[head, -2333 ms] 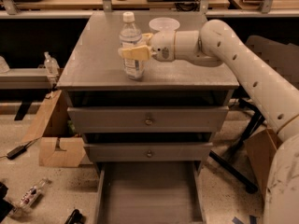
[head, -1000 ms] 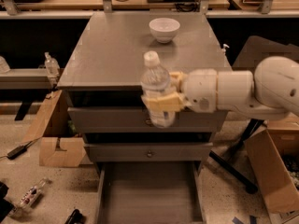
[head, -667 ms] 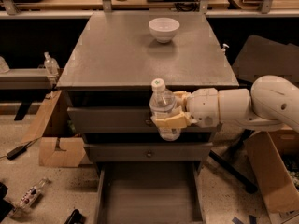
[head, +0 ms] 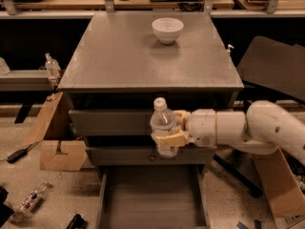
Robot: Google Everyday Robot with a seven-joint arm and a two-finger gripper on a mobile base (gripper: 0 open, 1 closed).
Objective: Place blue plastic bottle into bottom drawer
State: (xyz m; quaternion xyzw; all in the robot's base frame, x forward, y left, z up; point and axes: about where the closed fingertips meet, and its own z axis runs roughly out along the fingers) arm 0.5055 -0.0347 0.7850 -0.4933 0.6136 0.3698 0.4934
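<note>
My gripper (head: 169,129) is shut on the blue plastic bottle (head: 163,124), a clear bottle with a white cap. It holds the bottle upright in front of the cabinet's two upper drawer fronts, above the open bottom drawer (head: 150,197). The drawer is pulled out toward the camera and its grey tray shows nothing inside. My white arm (head: 238,130) reaches in from the right.
A white bowl (head: 167,29) stands at the back of the grey cabinet top (head: 119,56). Cardboard pieces (head: 59,151) lie on the floor at the left, a small bottle (head: 31,197) lies at the lower left, and a pump-top bottle (head: 51,66) stands on a shelf at the left. A dark chair (head: 271,66) is at the right.
The gripper lifted the bottle off the cabinet top, carried it forward over the front edge and lowered it in front of the upper drawers, still descending.
</note>
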